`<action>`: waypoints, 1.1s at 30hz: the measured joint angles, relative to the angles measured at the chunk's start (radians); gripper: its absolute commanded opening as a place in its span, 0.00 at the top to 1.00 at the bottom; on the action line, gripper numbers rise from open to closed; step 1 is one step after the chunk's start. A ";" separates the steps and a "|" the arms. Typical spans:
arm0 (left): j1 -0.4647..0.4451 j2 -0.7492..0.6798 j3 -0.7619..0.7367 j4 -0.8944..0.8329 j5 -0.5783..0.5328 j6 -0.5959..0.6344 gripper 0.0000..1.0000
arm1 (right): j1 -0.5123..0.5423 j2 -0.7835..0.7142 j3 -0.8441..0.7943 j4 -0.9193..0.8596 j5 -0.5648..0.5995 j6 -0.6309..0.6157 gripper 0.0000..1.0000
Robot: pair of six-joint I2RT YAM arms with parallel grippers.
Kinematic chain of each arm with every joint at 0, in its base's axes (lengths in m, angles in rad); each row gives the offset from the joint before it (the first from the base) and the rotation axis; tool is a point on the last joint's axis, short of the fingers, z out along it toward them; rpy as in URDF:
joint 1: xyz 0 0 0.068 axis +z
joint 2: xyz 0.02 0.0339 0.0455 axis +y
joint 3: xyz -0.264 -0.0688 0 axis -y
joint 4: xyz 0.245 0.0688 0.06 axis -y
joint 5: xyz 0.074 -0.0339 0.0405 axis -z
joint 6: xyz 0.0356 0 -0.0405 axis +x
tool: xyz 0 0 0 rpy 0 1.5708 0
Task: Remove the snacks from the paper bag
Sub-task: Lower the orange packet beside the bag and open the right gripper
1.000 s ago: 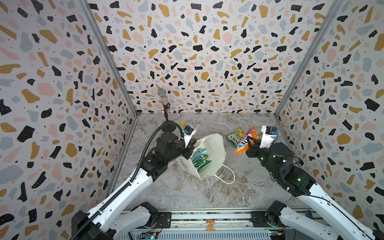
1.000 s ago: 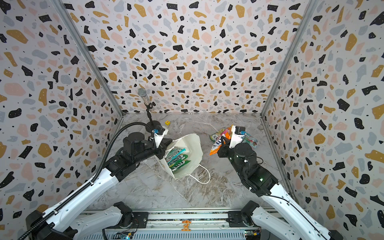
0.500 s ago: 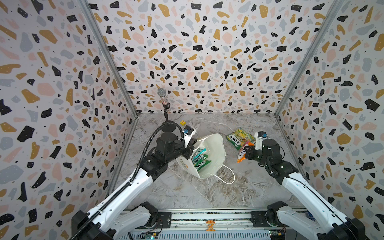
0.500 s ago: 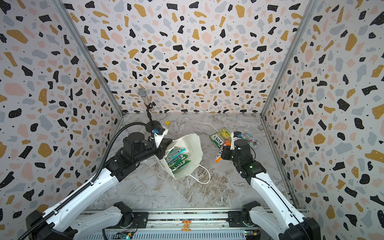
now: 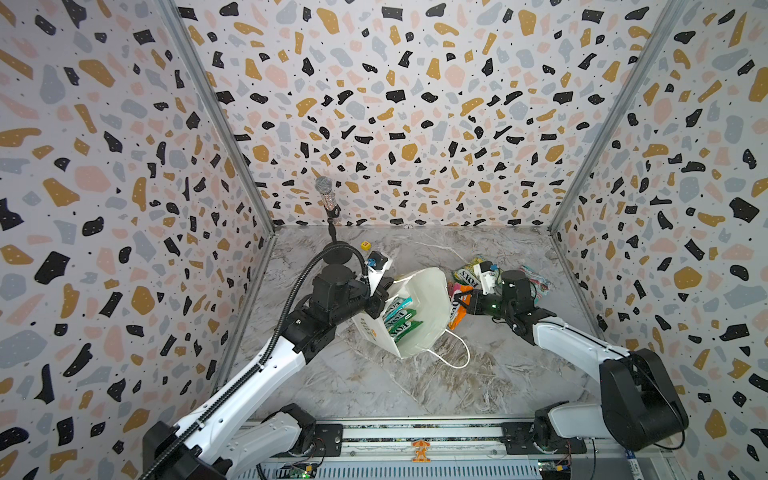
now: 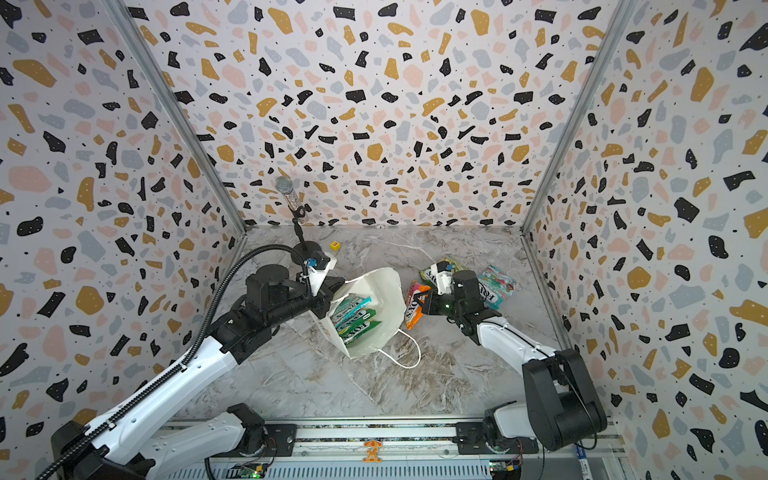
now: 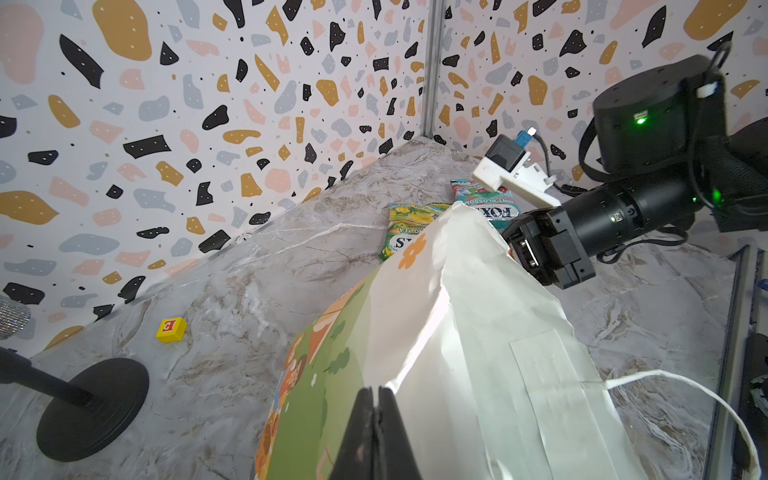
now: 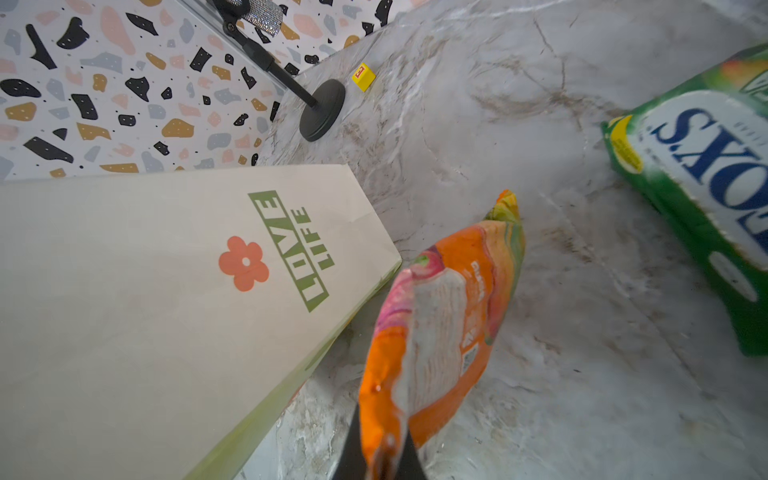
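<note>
The white paper bag (image 5: 428, 299) (image 6: 386, 291) leans tilted at mid-table, mouth up, with several green and teal snacks (image 5: 401, 318) (image 6: 353, 318) inside. My left gripper (image 5: 380, 291) (image 7: 376, 392) is shut on the bag's rim (image 7: 457, 332). My right gripper (image 5: 461, 299) (image 8: 382, 457) is shut on an orange-pink pouch (image 8: 449, 299) (image 6: 413, 307), which hangs low just right of the bag's "LOVE LIFE" side (image 8: 166, 291). A green-yellow pouch (image 5: 467, 272) (image 8: 698, 174) and a teal-red pouch (image 5: 536, 282) (image 7: 488, 203) lie on the table behind my right gripper.
A microphone (image 5: 324, 195) on a stand with a round black base (image 7: 93, 409) (image 8: 323, 110) is at the back left, with a small yellow cube (image 7: 171, 329) (image 8: 363, 76) beside it. The bag's white cord handle (image 5: 457, 357) loops onto the marble table in front.
My right gripper has come down and moved left toward the bag with the orange-pink pouch. The left gripper and the bag have stayed put.
</note>
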 measured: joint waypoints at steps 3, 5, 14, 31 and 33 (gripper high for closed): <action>0.000 0.000 0.000 0.000 0.000 0.000 1.00 | -0.021 0.051 -0.001 0.051 -0.042 0.003 1.00; 0.000 0.000 0.000 0.000 0.000 0.002 1.00 | -0.038 0.069 -0.006 0.076 -0.059 0.002 1.00; 0.000 -0.002 0.000 0.000 0.001 0.005 1.00 | -0.101 0.112 -0.035 0.034 -0.055 -0.058 1.00; -0.001 -0.007 0.000 0.000 0.050 0.013 1.00 | -0.126 0.200 -0.025 -0.095 0.105 -0.196 0.65; -0.003 -0.007 0.000 0.000 0.056 0.014 1.00 | -0.126 0.200 -0.023 -0.107 0.135 -0.206 0.56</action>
